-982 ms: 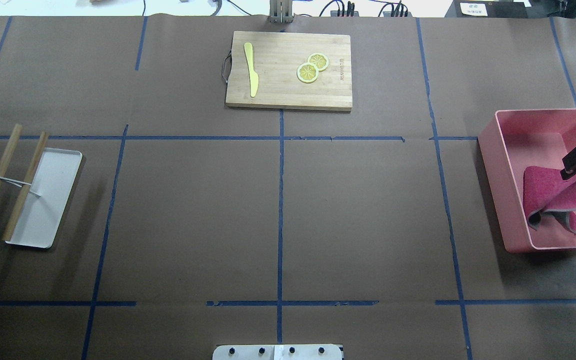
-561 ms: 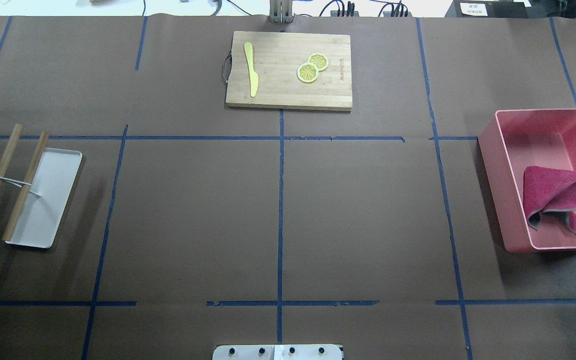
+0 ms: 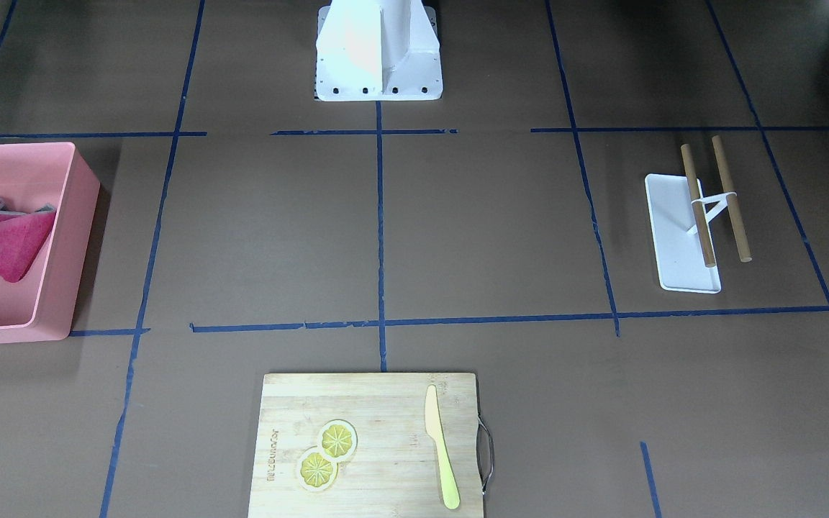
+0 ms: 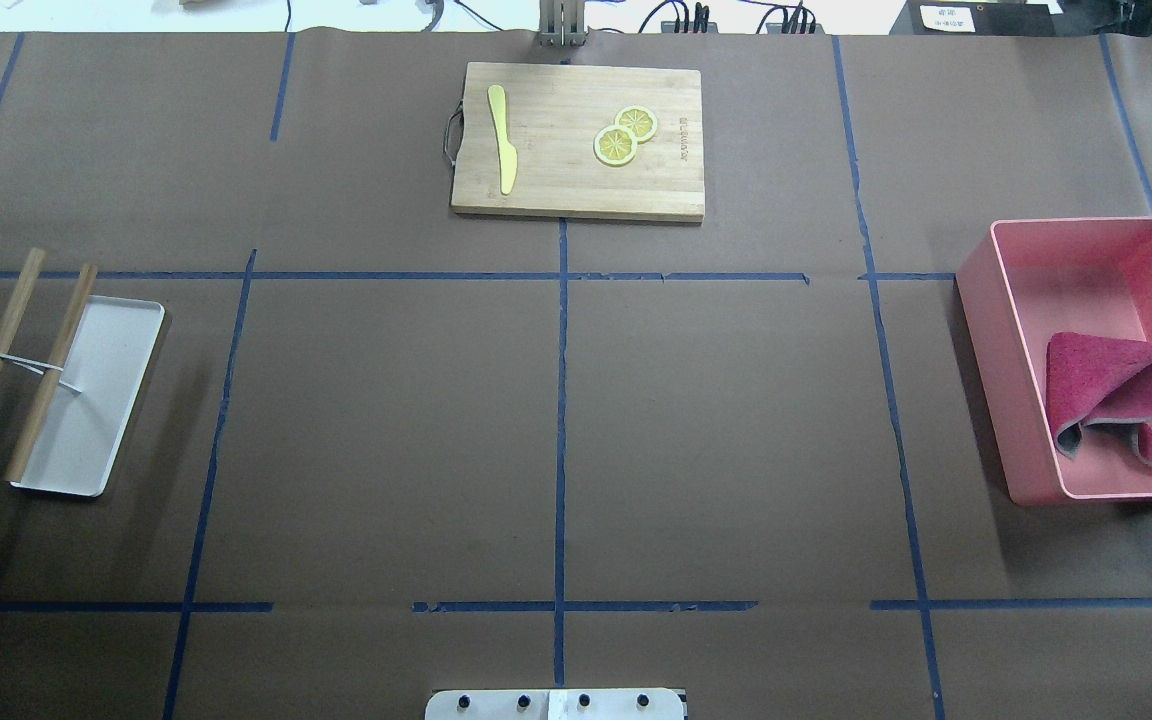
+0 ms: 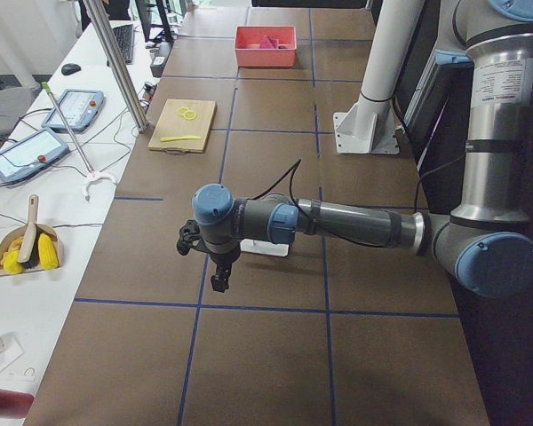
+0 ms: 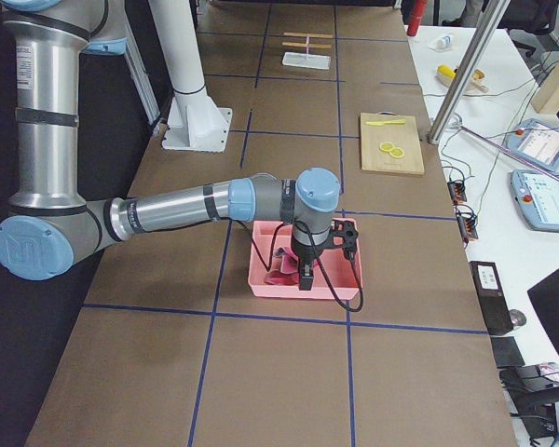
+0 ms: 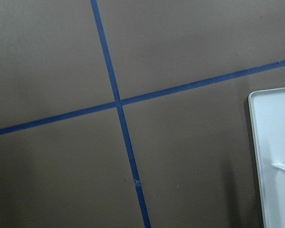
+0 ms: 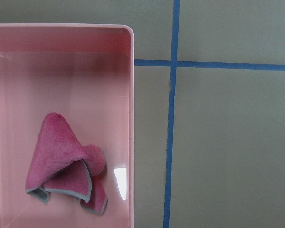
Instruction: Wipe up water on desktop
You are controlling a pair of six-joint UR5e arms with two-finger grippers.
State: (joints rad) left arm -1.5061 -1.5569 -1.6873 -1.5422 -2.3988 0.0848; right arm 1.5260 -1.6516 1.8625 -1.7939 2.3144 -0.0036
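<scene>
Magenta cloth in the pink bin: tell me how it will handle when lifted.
The cloth lies crumpled with folded-over corners, so it is probably floppy and will drape when pinched at one point. Its fuzzy surface suggests a light, non-slippery grip. Lying loose in the pink bin, it should lift out freely.

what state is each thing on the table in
desktop, no water visible
cloth, crumpled, loose in the pink bin
knife, flat on the cutting board
lemon slices, overlapping, on the board
left gripper, above bare desktop, open or shut unclear
right gripper, above the bin, open or shut unclear
</scene>
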